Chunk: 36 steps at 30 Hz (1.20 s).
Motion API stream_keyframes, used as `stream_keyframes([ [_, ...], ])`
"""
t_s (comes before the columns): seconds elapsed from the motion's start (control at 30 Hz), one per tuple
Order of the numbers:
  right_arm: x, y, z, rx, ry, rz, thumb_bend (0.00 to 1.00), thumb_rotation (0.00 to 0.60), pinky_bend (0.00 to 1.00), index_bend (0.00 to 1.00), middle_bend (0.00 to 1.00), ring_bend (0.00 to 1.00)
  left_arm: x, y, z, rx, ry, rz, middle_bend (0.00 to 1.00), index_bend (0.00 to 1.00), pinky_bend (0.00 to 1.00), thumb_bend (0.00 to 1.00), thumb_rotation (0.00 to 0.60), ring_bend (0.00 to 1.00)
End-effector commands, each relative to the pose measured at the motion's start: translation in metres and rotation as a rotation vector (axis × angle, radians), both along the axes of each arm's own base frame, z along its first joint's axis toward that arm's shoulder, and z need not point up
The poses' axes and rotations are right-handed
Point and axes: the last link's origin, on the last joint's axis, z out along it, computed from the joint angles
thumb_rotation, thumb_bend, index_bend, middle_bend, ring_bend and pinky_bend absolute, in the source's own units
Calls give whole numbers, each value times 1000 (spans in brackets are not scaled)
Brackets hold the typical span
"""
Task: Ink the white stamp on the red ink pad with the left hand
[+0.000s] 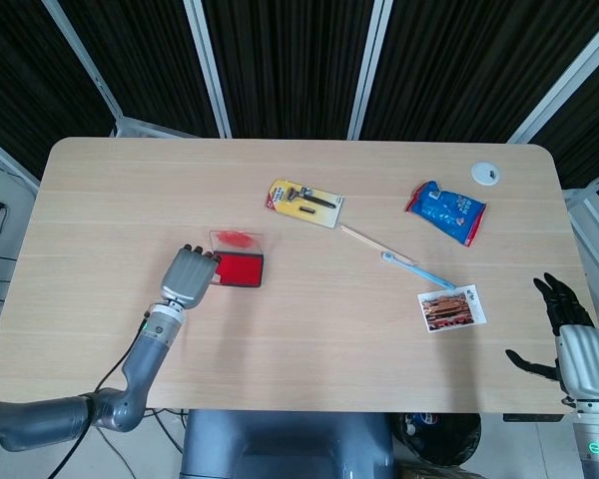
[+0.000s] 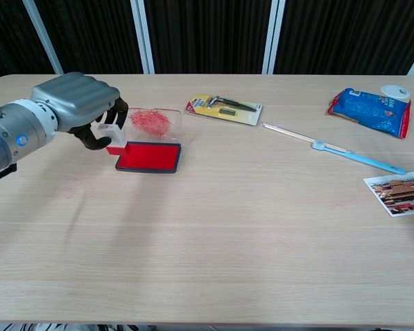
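My left hand (image 2: 79, 107) (image 1: 190, 276) holds the white stamp (image 2: 112, 134), a clear-white block with a red base, in the air at the left edge of the red ink pad (image 2: 148, 157) (image 1: 242, 269). In the head view the hand covers the stamp and the pad's left part. The pad's clear lid (image 2: 152, 121) stands open behind it, smeared with red. My right hand (image 1: 567, 339) hangs open off the table's right front corner, away from everything.
A packaged razor (image 1: 302, 202) lies behind the pad. Further right are a thin stick with a blue toothbrush (image 1: 419, 271), a blue snack bag (image 1: 446, 211), a photo card (image 1: 451, 307) and a white round disc (image 1: 485, 174).
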Motion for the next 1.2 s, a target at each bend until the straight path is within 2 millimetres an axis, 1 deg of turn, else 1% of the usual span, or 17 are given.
stream_keyframes([
  [0.03, 0, 0, 0, 1, -4, -2, 100, 600, 186, 0, 0, 0, 11, 10, -5, -1, 12, -11, 667, 660, 477, 520, 600, 429],
  [0.2, -1, -1, 1, 3, -11, -5, 102, 600, 186, 0, 0, 0, 24, 23, -14, -5, 36, -11, 669, 661, 477, 522, 600, 430],
  [0.4, 0, -1, 1, 5, -20, -5, 102, 600, 186, 0, 0, 0, 33, 32, -26, -28, 39, 15, 686, 677, 490, 527, 600, 446],
  [0.5, 1, -1, 0, 9, -23, -4, 102, 600, 186, 0, 0, 0, 40, 37, -31, -28, 92, 12, 688, 679, 491, 529, 600, 448],
  [0.63, 1, -2, 1, 10, -28, -4, 101, 600, 186, 0, 0, 0, 44, 37, -39, -31, 158, 36, 698, 688, 499, 531, 600, 459],
  [0.83, 0, -2, 1, 11, -38, -10, 102, 600, 186, 0, 0, 0, 46, 38, -47, -24, 208, 68, 709, 697, 509, 532, 600, 470],
  [1.2, 0, -2, 1, 18, -52, -14, 102, 600, 186, 0, 0, 0, 46, 40, -52, -5, 224, 74, 709, 697, 509, 532, 600, 470],
])
